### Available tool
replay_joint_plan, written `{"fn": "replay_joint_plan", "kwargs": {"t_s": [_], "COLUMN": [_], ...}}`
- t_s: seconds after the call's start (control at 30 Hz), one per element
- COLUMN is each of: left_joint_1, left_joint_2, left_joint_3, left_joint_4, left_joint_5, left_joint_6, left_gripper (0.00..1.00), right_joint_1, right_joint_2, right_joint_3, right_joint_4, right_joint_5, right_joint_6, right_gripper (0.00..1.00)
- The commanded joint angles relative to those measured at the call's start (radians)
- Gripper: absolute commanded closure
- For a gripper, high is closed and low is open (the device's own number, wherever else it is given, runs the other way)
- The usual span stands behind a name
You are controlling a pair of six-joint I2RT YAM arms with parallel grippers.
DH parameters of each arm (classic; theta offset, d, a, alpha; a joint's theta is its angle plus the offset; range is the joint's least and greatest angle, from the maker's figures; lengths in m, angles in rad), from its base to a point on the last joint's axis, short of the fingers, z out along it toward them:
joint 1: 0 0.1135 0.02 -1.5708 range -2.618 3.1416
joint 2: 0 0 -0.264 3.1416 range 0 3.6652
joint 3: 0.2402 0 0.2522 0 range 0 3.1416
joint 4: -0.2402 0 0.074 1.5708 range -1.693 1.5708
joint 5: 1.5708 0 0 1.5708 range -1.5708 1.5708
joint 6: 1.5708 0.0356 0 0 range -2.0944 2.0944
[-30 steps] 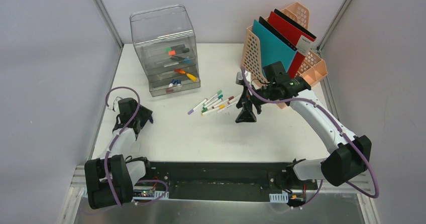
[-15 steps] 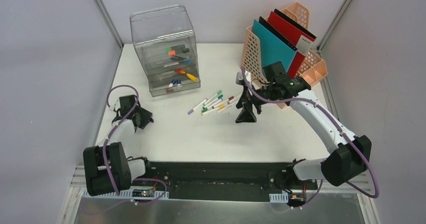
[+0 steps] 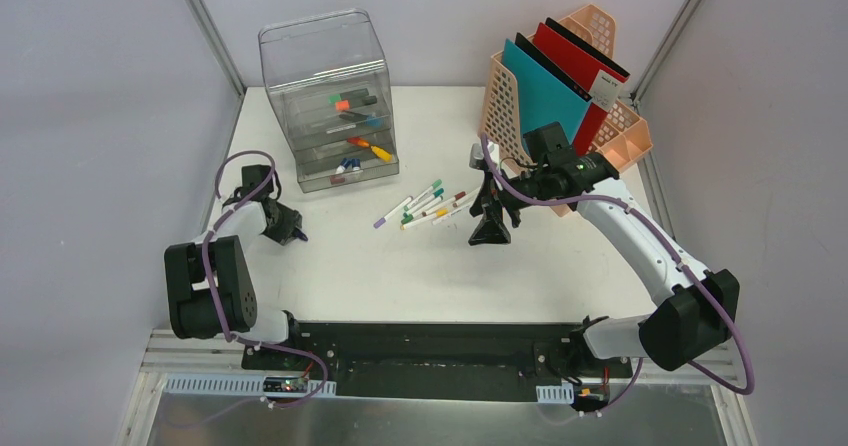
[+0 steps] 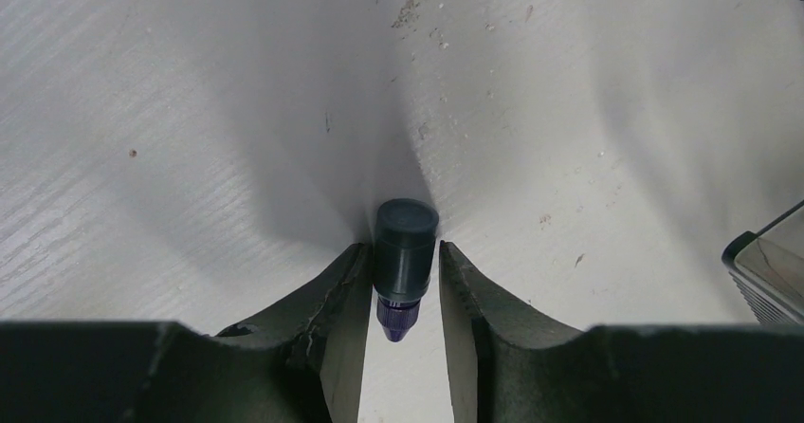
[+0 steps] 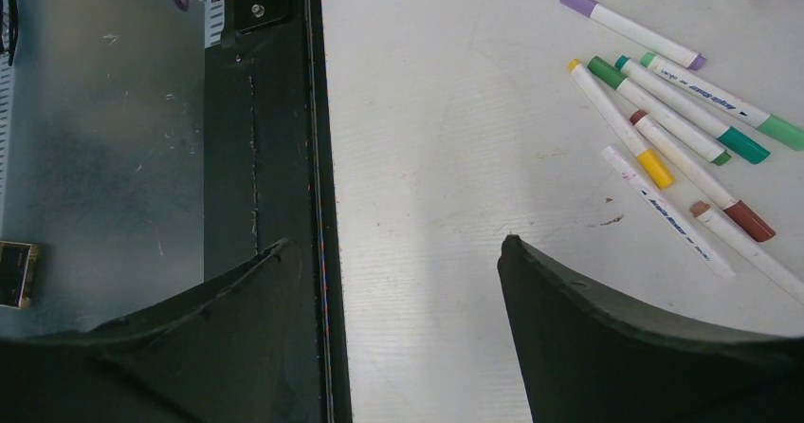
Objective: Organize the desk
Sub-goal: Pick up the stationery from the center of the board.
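The left hand (image 4: 403, 262) has closed in around a purple marker (image 4: 406, 233) on the table (image 3: 400, 276) to tidy it, gripped or not I cannot tell; the right hand (image 5: 396, 248) waits wide apart.

One overhead view, two wrist views
The whole surface (image 3: 420, 266) is seen from above and behind; it is viewed closely from the left wrist; the markers (image 5: 656, 167) are shared by the right-wrist and overhead views.

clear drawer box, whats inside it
Through the clear drawer box, coloured markers show in its drawers: green, orange, black, red, yellow. The drawers' back ends are too hazy to read.
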Motion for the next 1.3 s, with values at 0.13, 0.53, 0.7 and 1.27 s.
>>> {"fn": "replay_joint_plan", "kwargs": {"t_s": [0.13, 0.53, 0.7, 1.27], "left_joint_1": [-0.015, -0.020, -0.021, -0.019], "left_joint_2": [0.079, 0.045, -0.094, -0.645], "left_joint_3": [0.015, 0.025, -0.036, -0.357], "left_joint_4": [-0.141, -0.158, -0.100, 0.512], "left_joint_5": [-0.062, -0.045, 0.045, 0.618], "left_joint_6": [0.010, 0.026, 0.051, 0.145], "left_gripper": [0.66, 0.93, 0.98, 1.00], "right_joint_1": [0.000, 0.000, -0.001, 0.000], "right_joint_2": [-0.001, -0.006, -0.007, -0.012], "right_joint_3": [0.026, 0.025, 0.026, 0.026], "right_joint_4": [0.004, 0.001, 0.000, 0.002], "right_joint_5": [-0.040, -0.039, -0.036, -0.036], "right_joint_6": [-0.027, -0.030, -0.031, -0.032], "right_gripper": [0.20, 0.20, 0.20, 0.20]}}
